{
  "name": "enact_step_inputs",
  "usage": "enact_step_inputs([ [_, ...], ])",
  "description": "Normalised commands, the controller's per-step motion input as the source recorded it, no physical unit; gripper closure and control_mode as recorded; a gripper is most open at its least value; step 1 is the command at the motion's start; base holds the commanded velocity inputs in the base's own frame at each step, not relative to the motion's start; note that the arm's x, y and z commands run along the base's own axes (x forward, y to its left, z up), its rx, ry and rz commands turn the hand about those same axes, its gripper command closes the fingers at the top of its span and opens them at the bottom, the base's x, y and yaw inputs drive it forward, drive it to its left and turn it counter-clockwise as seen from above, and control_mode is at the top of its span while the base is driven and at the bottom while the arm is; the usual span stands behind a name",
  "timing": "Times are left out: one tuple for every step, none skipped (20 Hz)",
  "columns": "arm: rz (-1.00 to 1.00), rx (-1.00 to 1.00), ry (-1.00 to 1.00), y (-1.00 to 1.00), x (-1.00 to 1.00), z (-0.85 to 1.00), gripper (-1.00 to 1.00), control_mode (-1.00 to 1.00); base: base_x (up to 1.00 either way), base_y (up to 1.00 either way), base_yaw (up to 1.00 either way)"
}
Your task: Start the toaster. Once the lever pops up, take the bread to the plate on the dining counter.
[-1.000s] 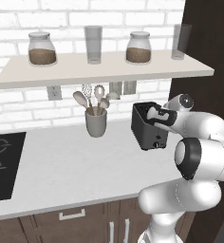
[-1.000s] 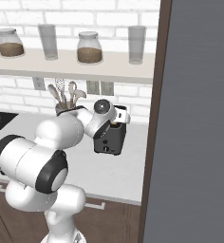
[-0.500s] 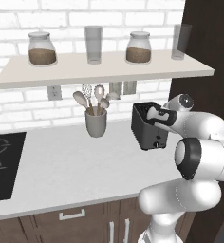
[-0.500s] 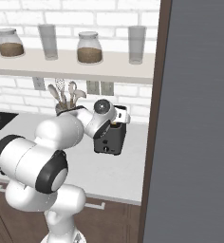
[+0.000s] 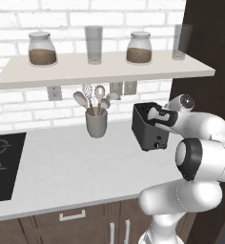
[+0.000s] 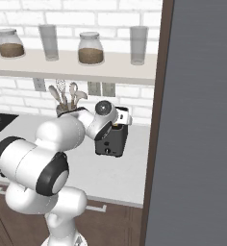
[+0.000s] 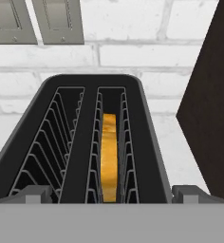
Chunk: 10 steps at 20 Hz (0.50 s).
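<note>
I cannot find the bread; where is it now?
In the hand view, the bread stands upright in the right slot of the toaster, just beyond the open tool.

Even, bright rendered light fills all views. Shadows are soft and faint. Edges look sharp, without glare or blur.

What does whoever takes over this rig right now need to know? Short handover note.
Gripper: open, empty, poised just above the toaster, looking down into its slots.
Bread: standing on edge inside the right-hand slot as the hand view shows it; the other slot holds nothing.
Toaster stands on the worktop beside the utensil cup.
Done: nothing visibly moved.
Left: bread out, carry to plate.
</note>
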Motion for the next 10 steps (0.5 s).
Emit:
enact_step_inputs([
  [0.0,0.0,0.0,0.0,0.0,0.0,-1.0,-1.0,0.0,0.0,0.0],
  [0.0,0.0,0.0,0.0,0.0,0.0,-1.0,-1.0,0.0,0.0,0.0],
  [0.0,0.0,0.0,0.0,0.0,0.0,-1.0,-1.0,0.0,0.0,0.0],
  [0.0,0.0,0.0,0.0,0.0,0.0,-1.0,-1.0,0.0,0.0,0.0],
  [0.0,0.0,0.0,0.0,0.0,0.0,-1.0,-1.0,0.0,0.0,0.0],
  [0.0,0.0,0.0,0.0,0.0,0.0,-1.0,-1.0,0.0,0.0,0.0],
  [0.0,0.0,0.0,0.0,0.0,0.0,-1.0,-1.0,0.0,0.0,0.0],
  [0.0,0.0,0.0,0.0,0.0,0.0,-1.0,-1.0,0.0,0.0,0.0],
  [0.0,0.0,0.0,0.0,0.0,0.0,-1.0,-1.0,0.0,0.0,0.0],
  [0.0,0.0,0.0,0.0,0.0,0.0,-1.0,-1.0,0.0,0.0,0.0],
])
